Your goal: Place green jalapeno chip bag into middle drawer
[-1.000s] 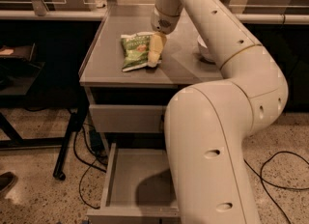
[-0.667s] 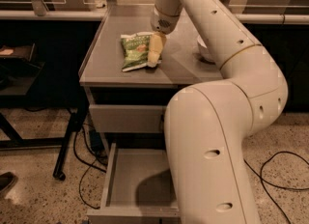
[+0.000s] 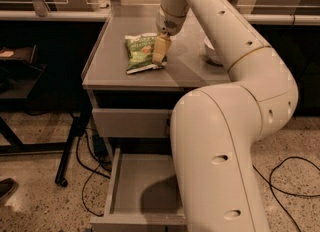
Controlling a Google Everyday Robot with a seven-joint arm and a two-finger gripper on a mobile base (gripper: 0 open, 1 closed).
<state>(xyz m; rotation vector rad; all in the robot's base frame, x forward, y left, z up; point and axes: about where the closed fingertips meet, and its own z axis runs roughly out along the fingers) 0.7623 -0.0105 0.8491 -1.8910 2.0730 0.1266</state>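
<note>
**Green bag on the table, one drawer open below**

Nearest the camera, the middle drawer (image 3: 135,176) stands pulled out low in the cabinet. It is a shallow grey metal tray with low side walls and a flat bare bottom, partly shadowed and partly hidden by the arm (image 3: 220,166). The arm is smooth, rounded, cream-coloured plastic, dotted with small dark holes. It fills the right of the view and bends up and back over the table (image 3: 112,68).

Above the open drawer sits one shut drawer front (image 3: 131,122), plain and pale grey. The floor (image 3: 35,176) is speckled stone with dark cables (image 3: 287,176) looping across it.

On the flat grey table lies one green jalapeno chip bag (image 3: 140,53), left of centre. It is crinkly foil and roughly rectangular, green with pale edges, light lettering and a reddish patch near its top.

The claw (image 3: 160,51) points down at the bag's right edge, pale yellowish against the green. It is about half open and closing; whether it is gripping the bag yet cannot be told.

Just right of the claw, one white bowl (image 3: 210,51) shows behind the arm, apart from the bag.
</note>
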